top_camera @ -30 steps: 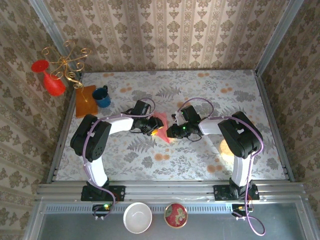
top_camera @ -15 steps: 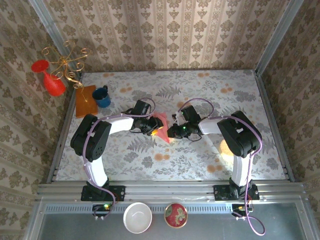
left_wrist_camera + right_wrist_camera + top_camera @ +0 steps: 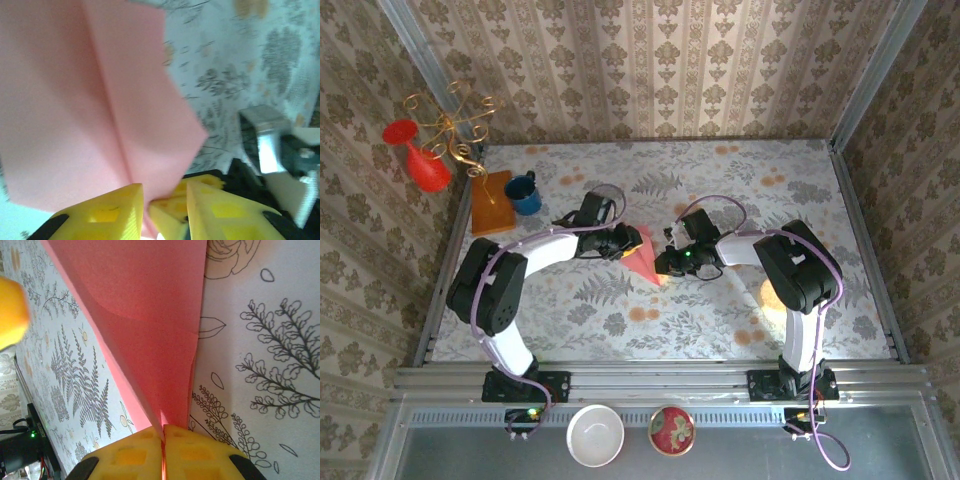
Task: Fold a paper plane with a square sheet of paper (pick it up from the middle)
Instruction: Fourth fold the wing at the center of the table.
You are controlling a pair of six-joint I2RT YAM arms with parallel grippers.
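**A:** Checking your right gripper [image 3: 163,429] first: what does it have?

**B:** Its two yellow fingers [image 3: 200,452] are pressed flat against each other. The narrow tip of the thin salmon-pink folded paper [image 3: 150,315] is pinched in the seam between them. From that tip the paper widens away from your wrist, with a straight crease running along it.

**A:** And your left gripper [image 3: 164,187]?

**B:** Your left jaws stand apart, with only a narrow gap between them. In the left wrist view one corner of the paper dips down into that gap. I cannot tell whether either pad touches it. A long fold line runs up the paper from that corner.

**A:** Where does the paper sit on the floral-patterned tabletop [image 3: 740,190]?

**B:** Near the middle, directly between your two grippers. Your left one is at its left edge and your right one at its near point. From above it looks like a pointed wedge, broad at the far end. I cannot tell whether it lies flat or hangs just off the surface.

**A:** Anything close to it?

**B:** Nothing close. The blue mug [image 3: 525,193] stands just beside the orange-brown rectangular board [image 3: 490,205] at the far-left corner, well apart from the paper. The red vase [image 3: 422,160] and the gold wire stand [image 3: 450,122] are further left. A white bowl [image 3: 595,435] and a red patterned bowl [image 3: 672,430] sit side by side on the near ledge between your arm bases.
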